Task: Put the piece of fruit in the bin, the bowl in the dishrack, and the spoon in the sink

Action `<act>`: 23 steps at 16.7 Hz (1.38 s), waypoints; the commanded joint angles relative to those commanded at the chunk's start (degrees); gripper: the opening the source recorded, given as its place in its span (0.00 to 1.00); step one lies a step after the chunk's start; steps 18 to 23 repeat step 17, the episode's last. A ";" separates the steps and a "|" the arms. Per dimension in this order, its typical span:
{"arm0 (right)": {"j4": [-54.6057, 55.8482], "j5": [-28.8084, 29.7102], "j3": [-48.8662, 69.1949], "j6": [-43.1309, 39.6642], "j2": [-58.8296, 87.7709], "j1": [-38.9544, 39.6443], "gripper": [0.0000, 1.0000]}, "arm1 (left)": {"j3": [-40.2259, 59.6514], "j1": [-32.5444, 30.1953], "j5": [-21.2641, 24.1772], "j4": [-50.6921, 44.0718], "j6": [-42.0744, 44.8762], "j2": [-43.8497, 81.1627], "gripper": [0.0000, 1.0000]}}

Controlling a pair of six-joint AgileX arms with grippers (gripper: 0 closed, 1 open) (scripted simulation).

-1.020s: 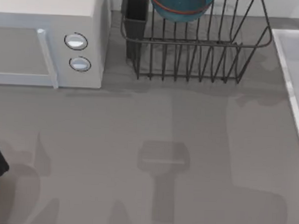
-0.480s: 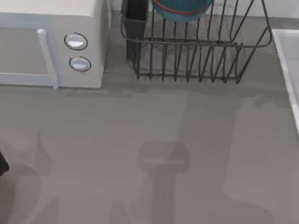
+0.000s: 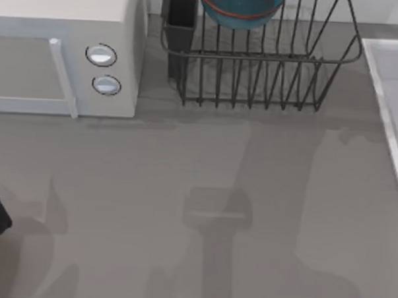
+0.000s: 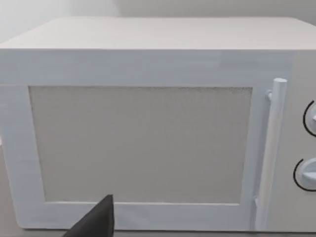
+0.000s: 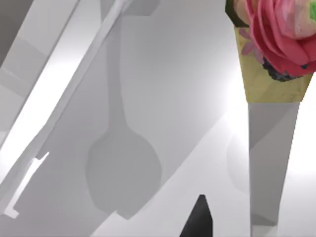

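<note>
Right end effector (image 5: 197,217) hovers over the pale sink (image 5: 163,74)

Sink seen from close above

The pale sink (image 5: 163,74) has a raised white rim (image 5: 47,111) running along one side. On its floor lies a grey shadow with the shape of a spoon. A long thing with a pink flower pattern (image 5: 276,44) and a grey lower part is there too. A dark fingertip (image 5: 198,217) is at the edge.
</note>
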 joint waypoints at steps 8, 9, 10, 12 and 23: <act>0.00 0.00 0.00 0.00 0.00 0.00 0.75 | 0.00 0.00 0.00 0.00 0.00 0.00 1.00; 0.00 0.00 0.00 0.00 0.00 0.00 0.83 | 0.00 0.00 0.00 0.00 0.00 0.00 1.00; 0.00 0.00 0.00 0.00 0.00 0.00 0.90 | 0.00 0.00 0.00 0.00 0.00 0.00 1.00; 0.00 0.00 0.00 0.00 0.00 0.00 1.00 | 0.00 0.00 0.00 0.00 0.00 0.00 1.00; 0.00 0.00 0.00 0.00 0.00 0.00 1.00 | 0.00 0.00 0.00 0.00 0.00 0.00 1.00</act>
